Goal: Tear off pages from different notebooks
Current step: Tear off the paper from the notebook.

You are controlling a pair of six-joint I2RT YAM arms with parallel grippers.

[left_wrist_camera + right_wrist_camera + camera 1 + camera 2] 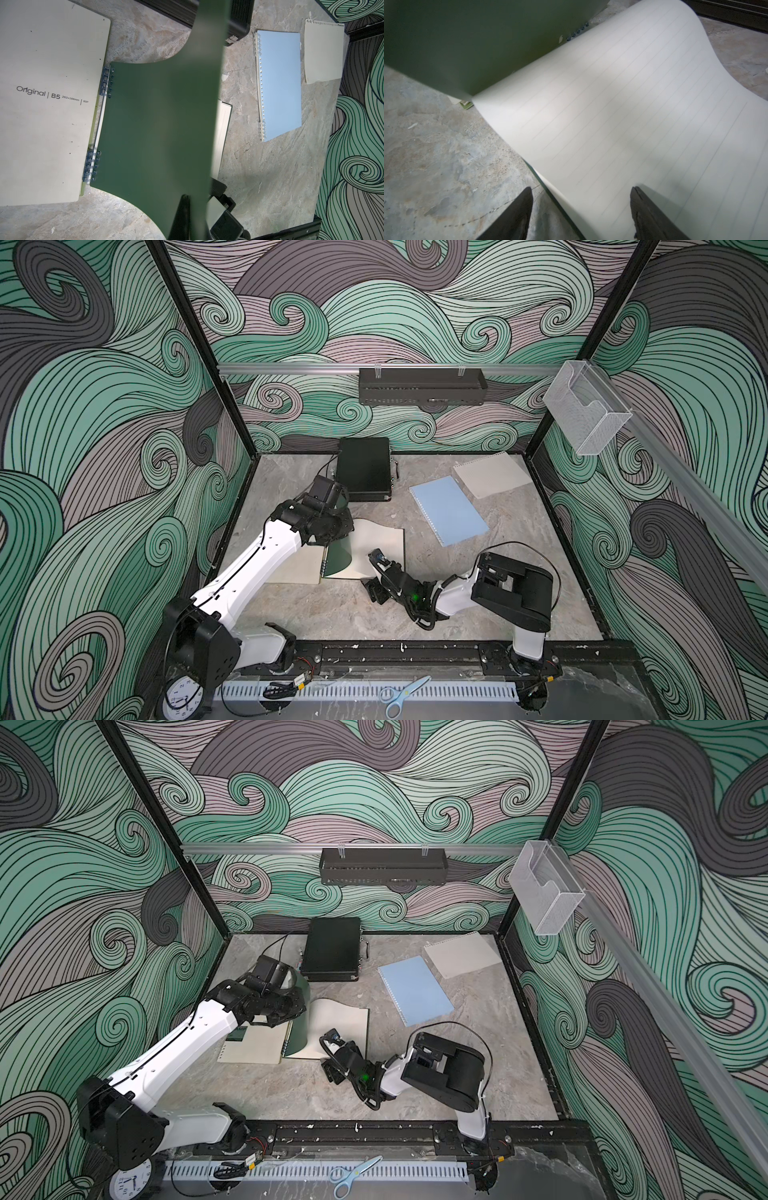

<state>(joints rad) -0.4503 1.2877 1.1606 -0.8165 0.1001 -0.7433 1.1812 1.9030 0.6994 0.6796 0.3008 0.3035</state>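
Observation:
The dark green notebook (338, 562) lies open mid-table. Its green cover (158, 128) is bent upward, and my left gripper (193, 209) is shut on the cover's free edge. The exposed lined page (384, 539) bulges up at its far side. My right gripper (581, 193) is open low at the page's near edge, with one finger (648, 212) over the paper and the other (517, 212) over the table. The beige notebook (45, 87) lies beside the green one's binding. Further right is the shut light blue notebook (449, 510), with a loose page (490, 473) behind it.
A black hard case (365, 472) stands against the back wall, close behind the left wrist. Scissors (405, 695) and a clock (183, 697) lie in front of the arm rail. Patterned walls enclose the marble table (540, 546) on three sides.

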